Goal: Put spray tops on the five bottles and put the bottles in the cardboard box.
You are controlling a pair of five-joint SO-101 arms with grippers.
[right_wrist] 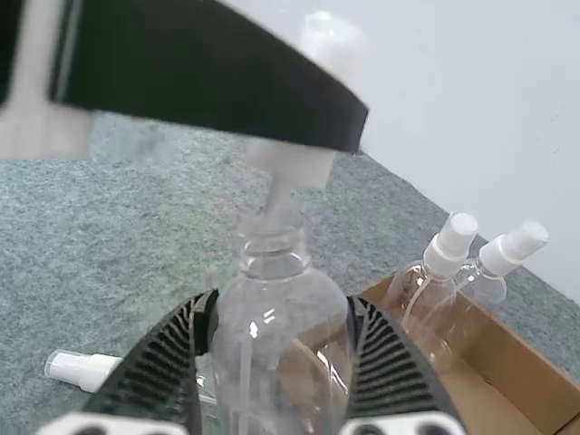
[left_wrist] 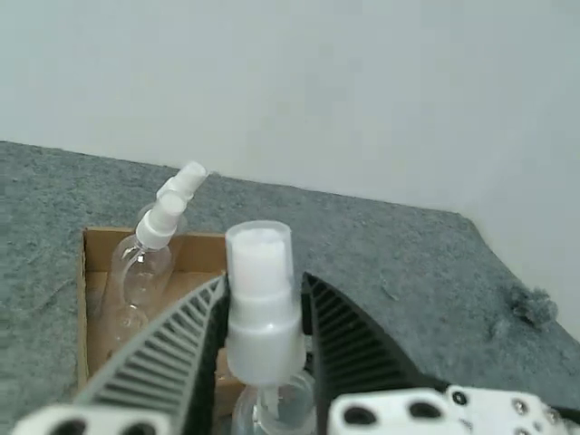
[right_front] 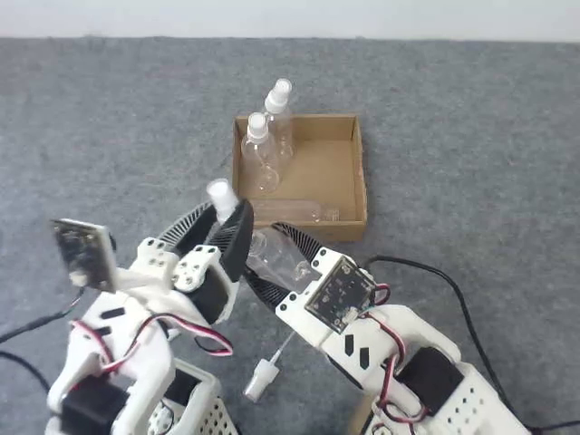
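My left gripper [right_front: 225,214] [left_wrist: 263,317] is shut on a white spray top [right_front: 221,193] [left_wrist: 262,299], held upright just over the neck of a clear bottle [right_front: 279,256] [right_wrist: 272,349]. My right gripper [right_front: 277,260] [right_wrist: 272,337] is shut on that bottle's body. The top's tube [right_wrist: 270,201] reaches down into the bottle's neck [right_wrist: 269,246]. Behind stands the cardboard box [right_front: 349,168] [right_wrist: 512,376] with two upright bottles with tops [right_front: 260,149] [right_front: 279,113] [right_wrist: 437,272] at its far left corner. A third clear bottle [right_front: 292,213] lies along its near wall.
A loose spray top [right_front: 261,378] [right_wrist: 78,368] lies on the grey carpet between the two arm bases. A black cable [right_front: 458,299] runs beside the right arm. Open carpet lies left and right of the box.
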